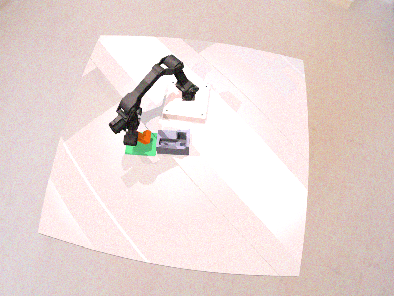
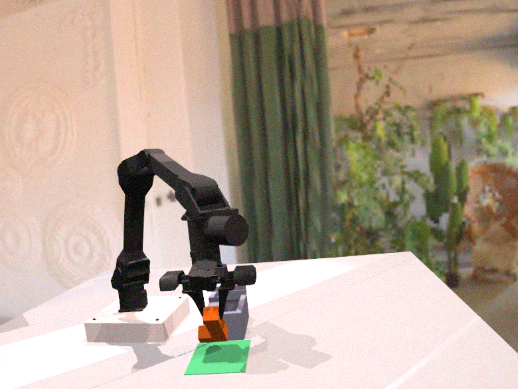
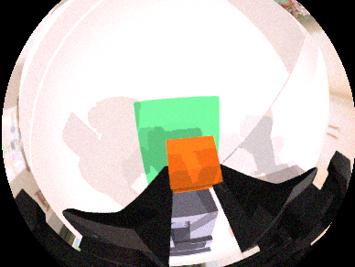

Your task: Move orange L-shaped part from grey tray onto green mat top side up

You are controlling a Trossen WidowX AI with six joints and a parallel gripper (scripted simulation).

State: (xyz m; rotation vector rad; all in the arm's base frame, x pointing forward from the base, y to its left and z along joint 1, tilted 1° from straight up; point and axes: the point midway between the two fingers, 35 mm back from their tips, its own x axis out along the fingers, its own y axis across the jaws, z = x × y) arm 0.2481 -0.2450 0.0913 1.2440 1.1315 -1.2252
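Note:
My gripper (image 2: 212, 311) (image 3: 189, 168) is shut on one end of the orange part (image 1: 145, 137) (image 2: 215, 328) (image 3: 191, 157) and holds it in the air above the green mat (image 1: 140, 151) (image 2: 193, 368) (image 3: 178, 112). The part is tilted, with its L-shaped end lower and toward the tray. Its shadow falls on the mat, and no contact with the mat shows. The grey tray (image 1: 173, 150) (image 2: 238, 326) (image 3: 195, 204) stands beside the mat, its pocket empty. In the top view the gripper body hides the fingertips.
The arm's white base plate (image 1: 183, 117) (image 2: 125, 332) stands behind the tray and mat. The tray's raised walls are close to the mat's edge on the side of the part's lower end.

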